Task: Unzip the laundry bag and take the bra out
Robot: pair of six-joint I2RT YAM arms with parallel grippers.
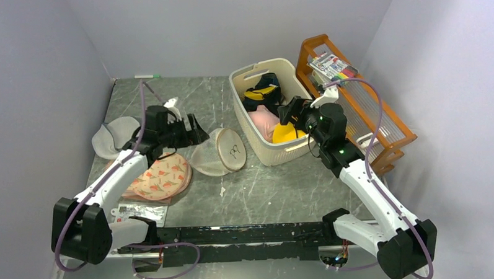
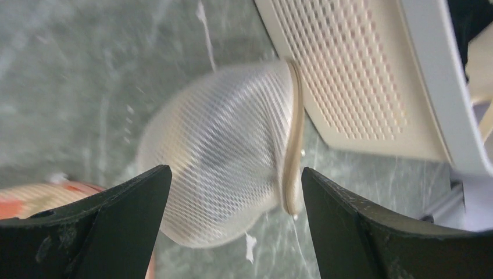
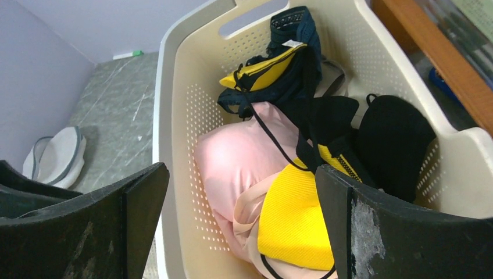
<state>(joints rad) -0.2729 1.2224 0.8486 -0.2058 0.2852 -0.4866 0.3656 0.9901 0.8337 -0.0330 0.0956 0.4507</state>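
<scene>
Cream-white laundry bag (image 1: 215, 154) lies on the grey marbled table (image 1: 265, 195) just left of the basket (image 1: 260, 67). Seen from above, it looks folded open like a clamshell, the half with the black logo tipped up toward the basket. No yellow shows through its mesh, so the zip is most likely undone already, though the zip itself is too small to read. The left gripper (image 2: 235, 171) moves through the air just to its left with jaws spread wide and nothing between them. From the wrist view they frame the mesh dome and its cream rim band without touching, which reads as travel more than a grasp. The bra (image 3: 293, 224), bright yellow with a thin dark strap, appears to be inside the basket, resting on a pale pink garment (image 3: 232, 163) beside dark clothes (image 3: 389, 139). The right gripper (image 3: 241, 171) hovers over it, also wide open and empty, as it would when setting the bra down or reaching for it; I cannot tell which. A second yellow piece (image 3: 261, 72) sits deeper in the basket among navy cloth and could be mistaken for the bra. Nearby are a pink printed bag (image 1: 162, 176) under the left forearm, a grey bag (image 1: 111, 138) at the far left and an orange rack (image 1: 380, 119) tight to the right of the basket, which crowds the right arm.
</scene>
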